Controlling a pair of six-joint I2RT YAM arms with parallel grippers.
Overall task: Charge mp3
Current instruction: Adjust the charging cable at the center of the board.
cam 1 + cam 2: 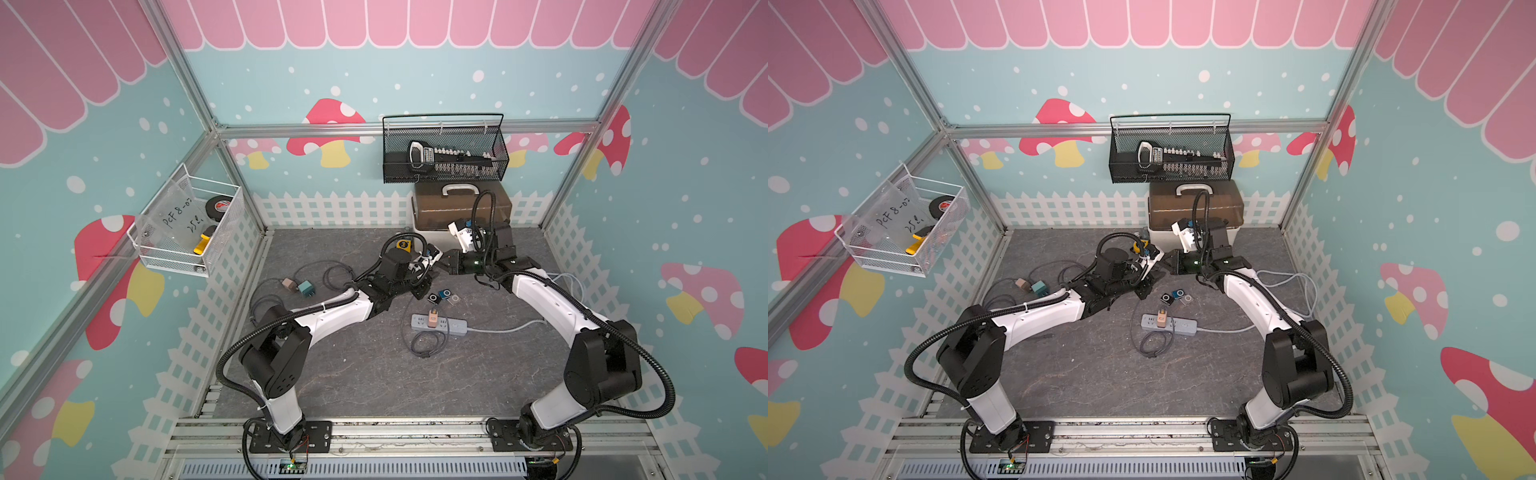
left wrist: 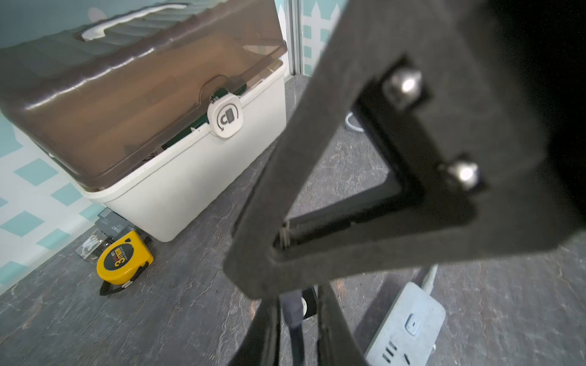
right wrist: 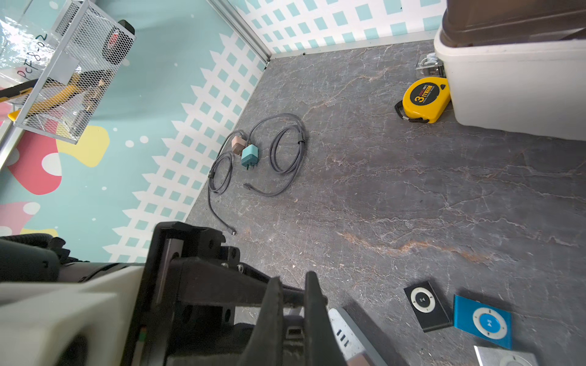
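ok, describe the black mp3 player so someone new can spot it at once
Find the grey power strip lying mid-floor with a tan charger plugged in. Just beyond it, toward the brown-lidded box, three small players lie in a row. Take the black player with the white control ring; its neighbours are a blue player and a silver player.

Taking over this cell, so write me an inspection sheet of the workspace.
Surface: grey marbled tabletop, nothing spilled.
Job's things: black square mp3 player, blue mp3 player, silver mp3 player in a row; pink charger plugged into grey power strip.
Clutter: yellow tape measure beside brown-lidded white box; teal charger, beige charger.
Grippers: left gripper around grey cable plug, grip unclear; right gripper shut.
Cables: grey coiled cable by strip; loose grey cables by chargers.
Surroundings: black mesh basket, white wire basket on walls.
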